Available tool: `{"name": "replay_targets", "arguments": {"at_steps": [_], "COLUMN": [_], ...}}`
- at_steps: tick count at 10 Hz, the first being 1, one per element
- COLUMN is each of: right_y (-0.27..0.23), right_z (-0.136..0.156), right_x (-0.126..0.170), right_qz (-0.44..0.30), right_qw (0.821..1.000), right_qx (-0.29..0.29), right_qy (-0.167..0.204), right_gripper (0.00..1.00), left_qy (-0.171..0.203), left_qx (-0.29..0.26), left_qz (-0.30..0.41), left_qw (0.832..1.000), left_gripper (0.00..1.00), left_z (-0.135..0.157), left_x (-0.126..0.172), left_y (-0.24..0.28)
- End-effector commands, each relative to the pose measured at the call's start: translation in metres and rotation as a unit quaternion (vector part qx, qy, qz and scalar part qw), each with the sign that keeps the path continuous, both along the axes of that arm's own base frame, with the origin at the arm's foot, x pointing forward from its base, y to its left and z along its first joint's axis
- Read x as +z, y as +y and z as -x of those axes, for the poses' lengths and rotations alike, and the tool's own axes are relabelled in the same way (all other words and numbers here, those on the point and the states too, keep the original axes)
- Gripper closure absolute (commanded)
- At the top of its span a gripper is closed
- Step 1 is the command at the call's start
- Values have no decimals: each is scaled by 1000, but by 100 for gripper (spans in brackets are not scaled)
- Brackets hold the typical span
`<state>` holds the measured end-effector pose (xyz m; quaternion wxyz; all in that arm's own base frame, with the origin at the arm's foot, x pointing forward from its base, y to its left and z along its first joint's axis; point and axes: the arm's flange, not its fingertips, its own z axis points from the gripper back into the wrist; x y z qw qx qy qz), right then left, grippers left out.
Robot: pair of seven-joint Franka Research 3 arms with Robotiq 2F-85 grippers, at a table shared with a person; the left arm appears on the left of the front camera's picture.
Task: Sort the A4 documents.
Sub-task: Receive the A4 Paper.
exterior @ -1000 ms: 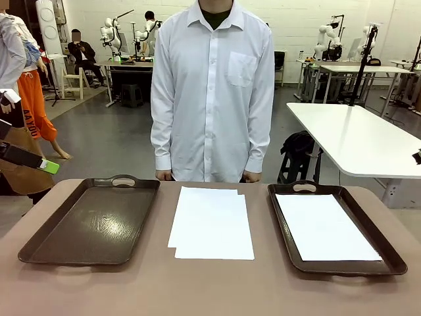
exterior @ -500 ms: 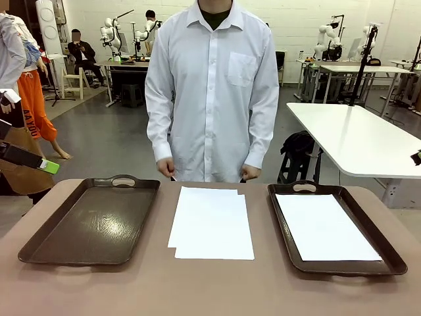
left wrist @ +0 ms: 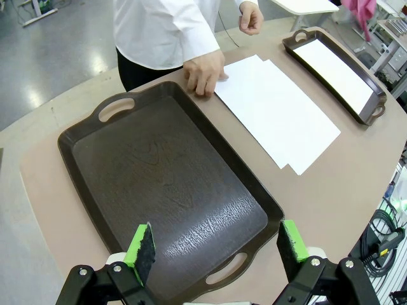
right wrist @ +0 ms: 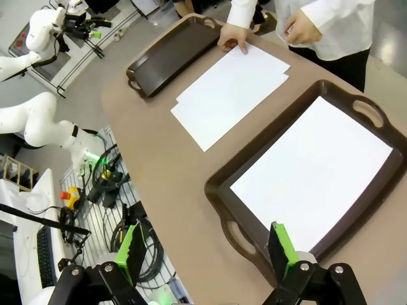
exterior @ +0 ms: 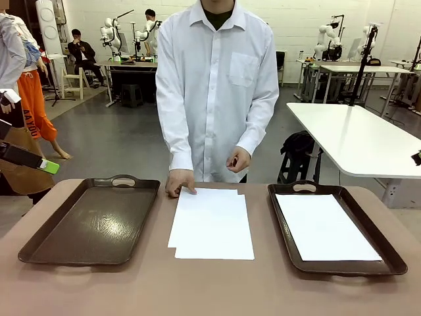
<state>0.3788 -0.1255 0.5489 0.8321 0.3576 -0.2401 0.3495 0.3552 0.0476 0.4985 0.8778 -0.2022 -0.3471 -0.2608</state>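
Observation:
White A4 documents [exterior: 212, 224] lie stacked, slightly offset, on the table between two dark brown trays. One more white sheet [exterior: 325, 227] lies flat in the right tray [exterior: 284, 227]. The left tray [exterior: 99, 220] holds nothing. A person in a white shirt stands at the far side, one hand [exterior: 179, 182] resting on the stack's far left corner, the other hand [exterior: 238, 159] raised at the waist. My left gripper [left wrist: 216, 244] hovers open high above the left tray [left wrist: 165, 184]. My right gripper [right wrist: 206, 244] hangs open high up, off to the right of the right tray [right wrist: 219, 190].
The brown table [exterior: 210, 289] has bare room along its near edge. A white table [exterior: 355, 135] stands behind at the right. Cables and a white arm's base [right wrist: 44, 127] lie beside the table in the right wrist view.
The person has brought one hand forward and down onto the far left corner of the middle stack, and lifted the other hand to the waist. Neither gripper has moved.

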Motion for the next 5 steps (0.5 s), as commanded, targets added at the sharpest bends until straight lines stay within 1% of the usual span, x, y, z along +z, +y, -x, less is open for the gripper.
{"name": "replay_targets", "arguments": {"at_steps": [1, 5], "right_y": [-1, -1], "right_z": [0, 0], "right_x": [-1, -1], "right_qz": [2, 2], "right_qw": [1000, 1000], "right_qx": [9, 9], "right_qy": [-3, -3], "right_gripper": [0, 0], "left_qy": [-5, -5], "left_qx": [-10, -10], "left_qz": [6, 6], "left_qw": [1000, 1000], "left_gripper": [0, 0], "left_z": [-1, -1], "left_x": [-2, -2], "left_y": [1, 1]}}
